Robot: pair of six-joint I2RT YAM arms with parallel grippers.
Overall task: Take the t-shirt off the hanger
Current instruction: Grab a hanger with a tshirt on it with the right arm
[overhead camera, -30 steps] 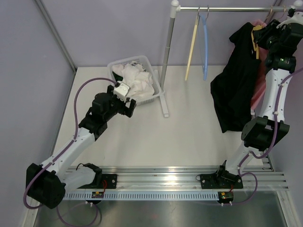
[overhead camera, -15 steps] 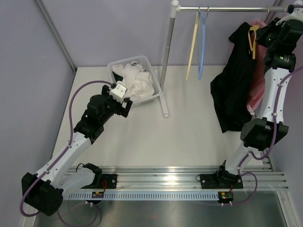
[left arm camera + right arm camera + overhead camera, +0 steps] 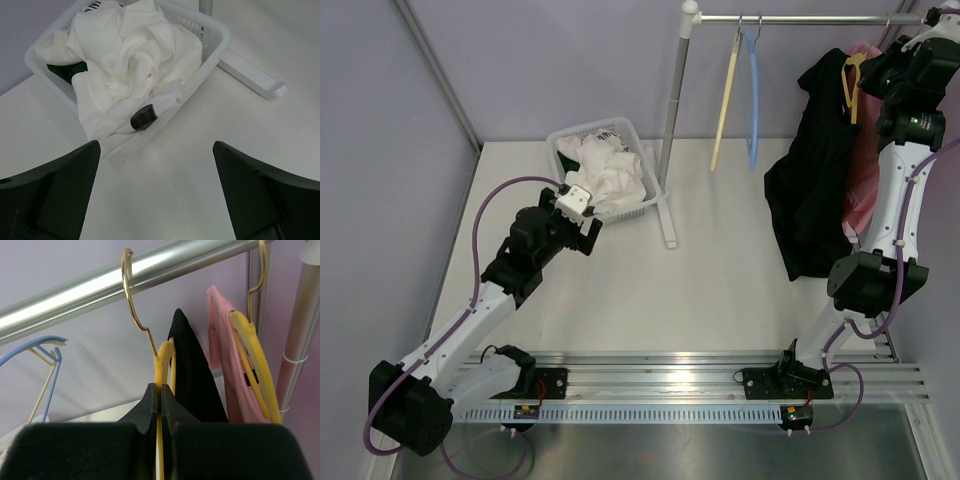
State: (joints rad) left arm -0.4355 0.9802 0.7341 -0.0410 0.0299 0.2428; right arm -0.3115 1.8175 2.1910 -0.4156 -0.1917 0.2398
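Note:
A black t-shirt (image 3: pixel 815 190) hangs from a yellow hanger (image 3: pixel 853 82) at the right end of the clothes rail (image 3: pixel 800 18). My right gripper (image 3: pixel 882 82) is shut on the neck of that hanger (image 3: pixel 162 360), just below its gold hook (image 3: pixel 131 295). The hook stands in front of the rail (image 3: pixel 90 290); I cannot tell whether it rests on it. The black shirt's shoulder (image 3: pixel 192 375) shows just right of my fingers. My left gripper (image 3: pixel 590 235) is open and empty above the table, just in front of the white basket (image 3: pixel 655 195).
The basket (image 3: pixel 217 37) holds crumpled white clothes (image 3: pixel 130 65). A pink garment (image 3: pixel 227 370) on a second yellow hanger hangs right of the black shirt. Empty blue (image 3: pixel 753 90) and cream (image 3: pixel 727 95) hangers hang mid-rail. The rack post (image 3: pixel 675 130) and its foot (image 3: pixel 250 75) stand beside the basket.
My left gripper has drawn back a little from the basket toward the near side. The empty hangers swing slightly. My right gripper has closed on the hanger, shifted slightly.

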